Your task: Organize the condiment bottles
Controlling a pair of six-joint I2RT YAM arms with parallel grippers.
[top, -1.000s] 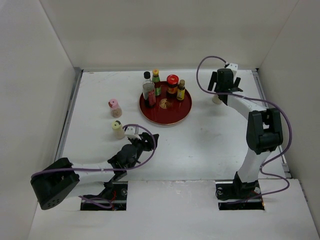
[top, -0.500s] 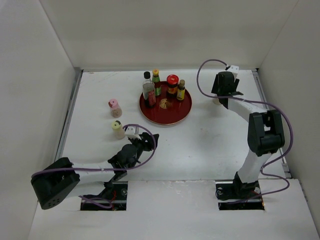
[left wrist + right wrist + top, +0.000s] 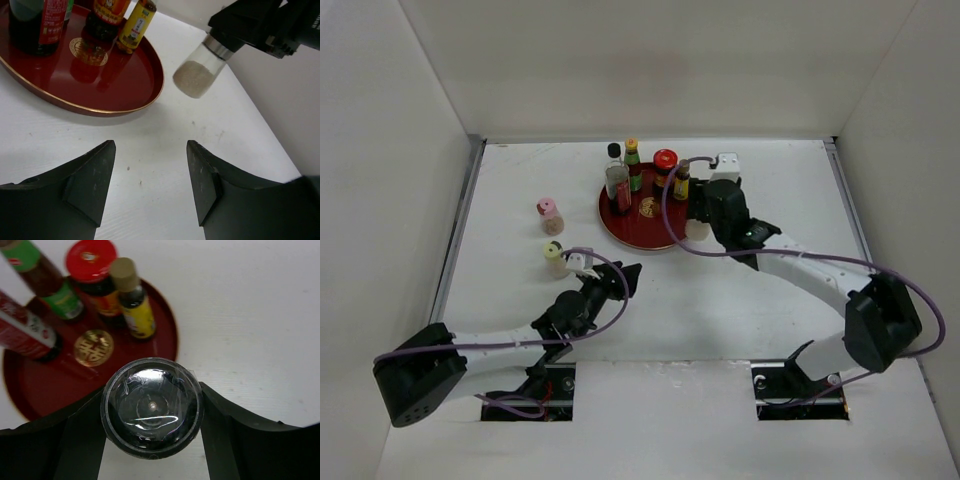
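The red tray [image 3: 650,238] holds the tall clear black-capped bottle [image 3: 617,182], the green yellow-capped bottle [image 3: 633,166], the red-lidded jar [image 3: 665,165] and the yellow brown-capped bottle [image 3: 682,181]. My right gripper [image 3: 704,215] is shut on the grey-lidded shaker [image 3: 151,407], holding it tilted well above the table at the tray's right rim; the shaker also shows in the left wrist view [image 3: 196,76]. The pink-capped bottle [image 3: 549,215] and the cream bottle [image 3: 556,260] stand on the table left of the tray. My left gripper [image 3: 626,276] is open and empty, low over the table in front of the tray [image 3: 125,106].
White walls enclose the table at left, back and right. My right arm stretches across the table's right half from its base [image 3: 800,380] to the tray. A purple cable loops over the tray's right side [image 3: 667,215].
My right arm has swung from the far right of the table leftward to the tray's right rim, carrying the grey-lidded shaker. My left gripper has barely shifted.
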